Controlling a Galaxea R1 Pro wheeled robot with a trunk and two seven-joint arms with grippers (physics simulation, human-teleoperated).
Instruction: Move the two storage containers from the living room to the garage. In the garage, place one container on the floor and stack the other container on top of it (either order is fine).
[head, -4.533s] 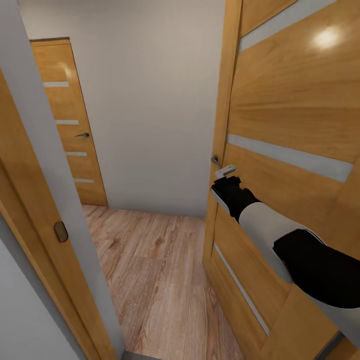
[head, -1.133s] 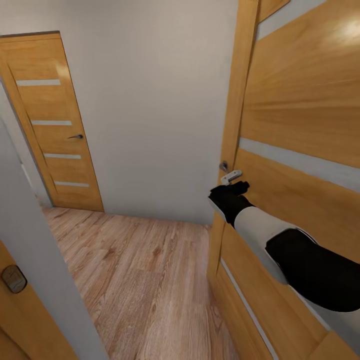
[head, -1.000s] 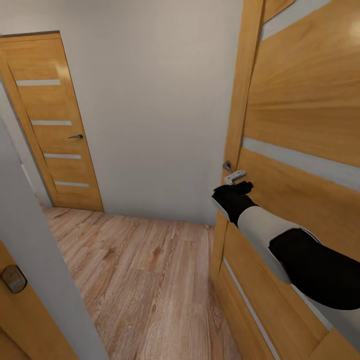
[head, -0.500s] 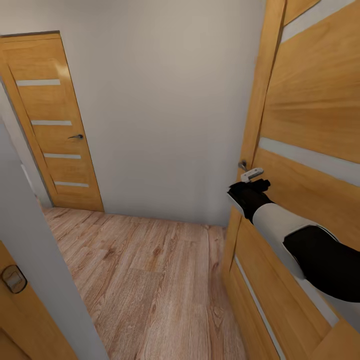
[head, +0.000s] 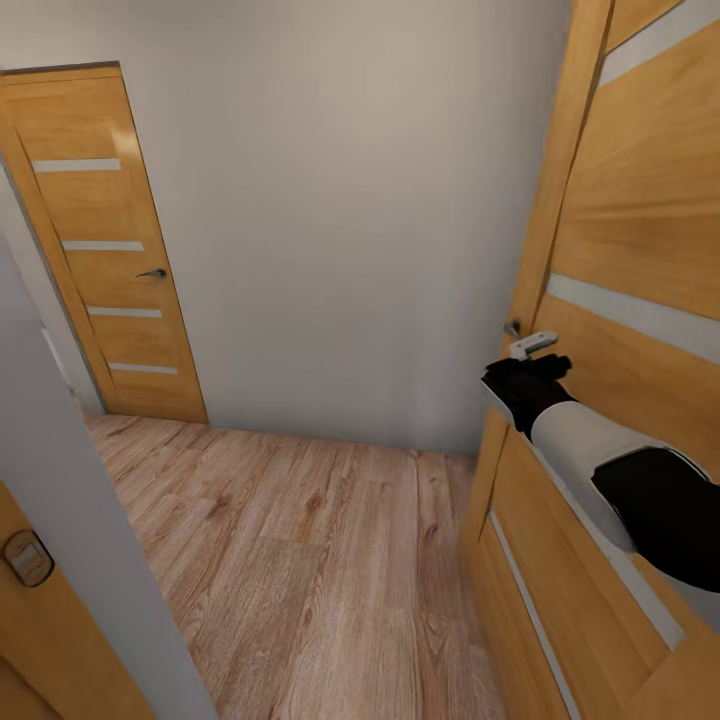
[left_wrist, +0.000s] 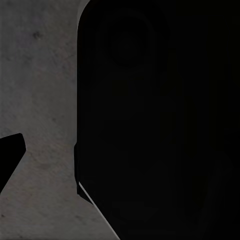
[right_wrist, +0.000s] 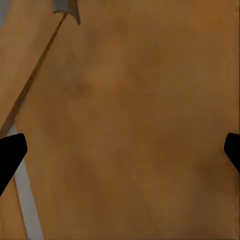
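Right gripper (head: 545, 358) presses against the face of the open wooden door (head: 640, 300), just beside its metal handle (head: 513, 327); in the right wrist view the fingertips (right_wrist: 10, 152) sit far apart, jaws wide, nothing between them. Left gripper: one dark fingertip (left_wrist: 9, 155) over speckled grey concrete floor (left_wrist: 40, 100); spread cannot be told. Beyond the open door: light wood plank floor (head: 300, 560), pale wall (head: 330, 200), a second, closed door (head: 105, 240). No storage containers visible here.

The open door (head: 640, 200) runs past the frame's edge; the right tool (head: 540, 362) is plainly visible, jaws wide.
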